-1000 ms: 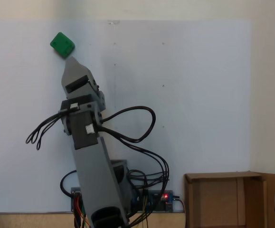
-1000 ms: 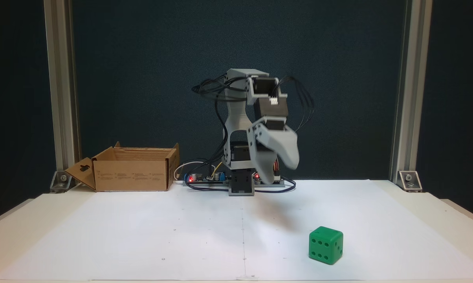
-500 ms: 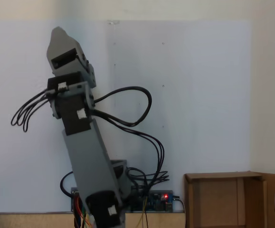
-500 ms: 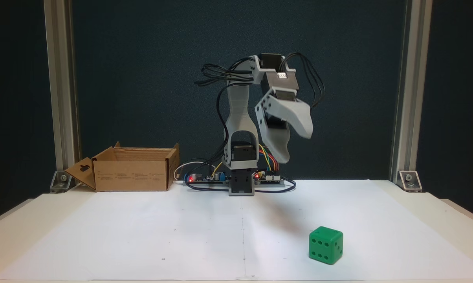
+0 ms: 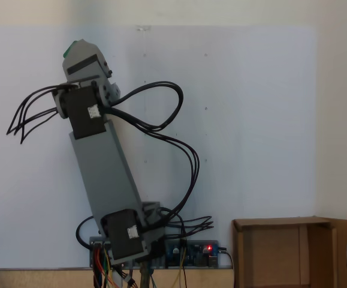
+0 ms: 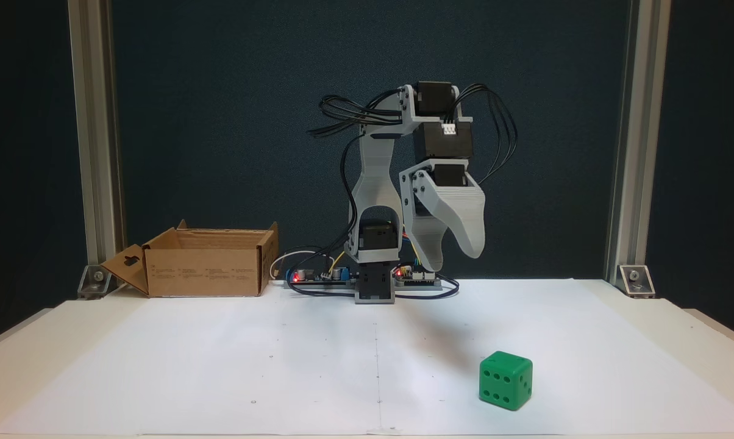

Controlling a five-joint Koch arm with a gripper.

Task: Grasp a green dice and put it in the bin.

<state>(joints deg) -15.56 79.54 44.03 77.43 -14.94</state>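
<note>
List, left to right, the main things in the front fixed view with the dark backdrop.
Left post → box → arm base → claw → dice → right post.

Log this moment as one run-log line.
phase: approach | end effector: open, raised above table, holds nothing | green dice: on white sheet, untouched | bin: by arm base, no dice visible inside

fixed: overhead, looking down | fixed: table-level, front-facing | shared: arm, bin
</note>
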